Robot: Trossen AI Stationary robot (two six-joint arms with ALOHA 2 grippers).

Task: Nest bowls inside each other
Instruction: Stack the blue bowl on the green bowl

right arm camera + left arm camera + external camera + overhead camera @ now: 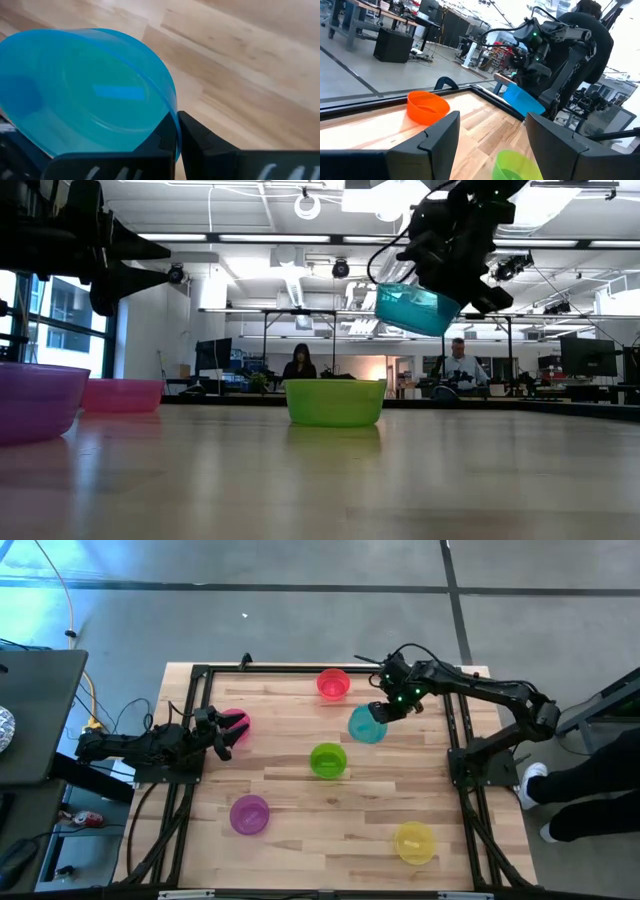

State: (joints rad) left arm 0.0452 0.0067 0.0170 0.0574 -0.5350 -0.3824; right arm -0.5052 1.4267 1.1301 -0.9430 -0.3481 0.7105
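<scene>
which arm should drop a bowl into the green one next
Right. The right gripper is shut on the blue bowl, raised just beside the green bowl. The left gripper is open at the pink bowl, farther off.

— Where do the six bowls sit in the overhead frame?

— The red bowl is at top centre, the pink bowl at mid-left, the green bowl in the middle, the purple bowl lower left, the yellow bowl lower right. All rest upright and well apart.

— And the blue bowl?

— Right of centre, translucent, tilted, lifted clear of the table with its rim pinched; none are nested.
</scene>
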